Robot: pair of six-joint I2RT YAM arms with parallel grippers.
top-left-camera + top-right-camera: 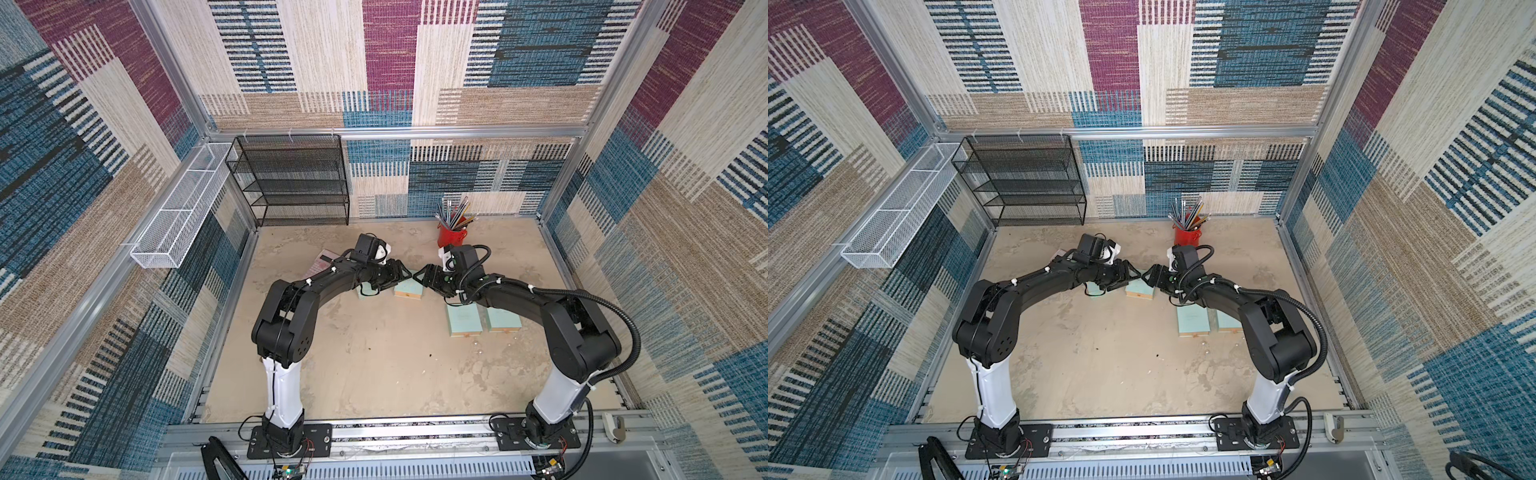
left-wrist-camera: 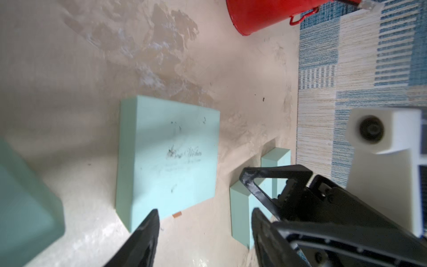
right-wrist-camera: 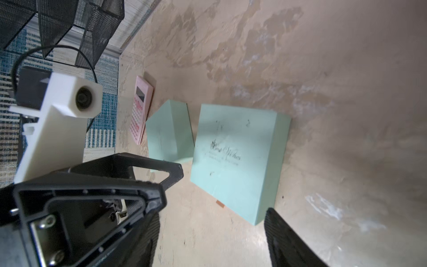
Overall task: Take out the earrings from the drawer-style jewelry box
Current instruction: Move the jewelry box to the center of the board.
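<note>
The earrings, tiny whitish-silvery specks, lie on the bare beige surface. They are well apart from both hands, on the robot-base side of the right hand. They sit just beside a pair of mint-green rectangular boxes under the right forearm.

Left hand: the arm is stretched forward and bent inward, with the hand low over the surface. The jaws stand apart, gripping nothing.

Right hand: mirrored pose, jaws apart, gripping nothing. The two hands face each other with their tips close together.

Drawer-style jewelry box: flat and mint-green, printed with black script, it lies on the surface just ahead of both hands. A small brown tab projects from one edge. Its contents cannot be seen.

A further mint-green box lies beneath the left hand, with a pink calculator beyond it. A red metal bucket beyond the right hand holds pencils.
</note>
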